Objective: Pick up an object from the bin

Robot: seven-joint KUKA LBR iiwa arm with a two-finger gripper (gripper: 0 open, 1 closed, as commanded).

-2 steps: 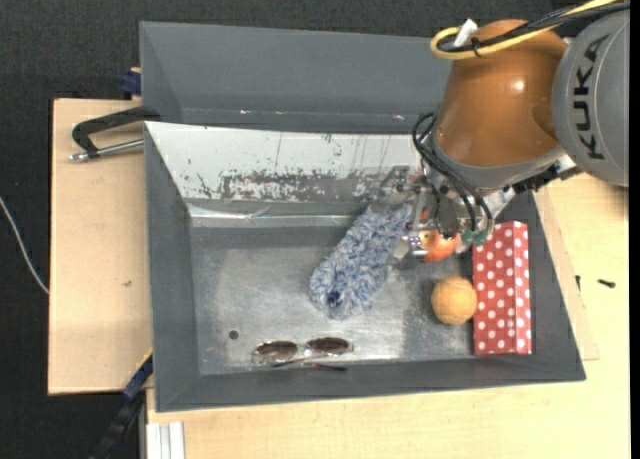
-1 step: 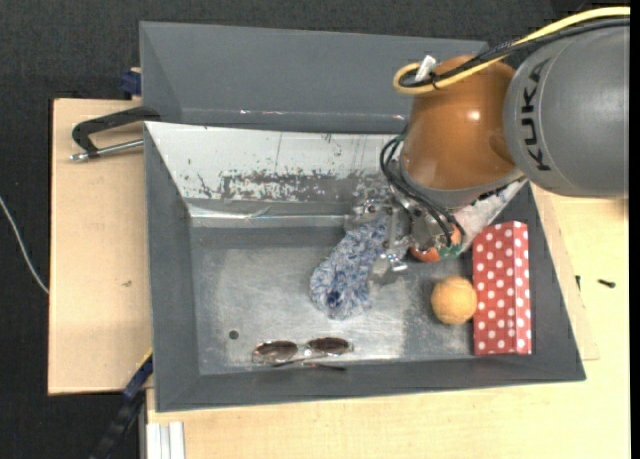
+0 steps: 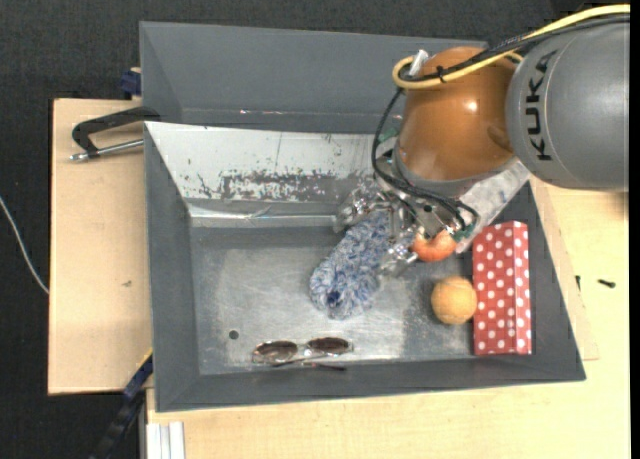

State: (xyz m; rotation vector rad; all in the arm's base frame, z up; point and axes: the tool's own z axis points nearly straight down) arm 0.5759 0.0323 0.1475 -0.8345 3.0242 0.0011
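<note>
My gripper [image 3: 398, 215] is low in the back right part of the bin, its metal parts showing under the arm's orange cover. A blue-and-white speckled cloth [image 3: 350, 267] stretches from right under the gripper down toward the bin's middle; its upper end touches the gripper. A small orange-red round thing [image 3: 434, 246] lies just right of the gripper. A pale orange ball [image 3: 454, 301] rests a little nearer the front.
A red box with white dots [image 3: 502, 287] stands along the right wall. A pair of sunglasses [image 3: 300, 350] lies by the front wall. The bin's scuffed, pale back wall shows behind the box. The arm and its cover hang over the back right corner.
</note>
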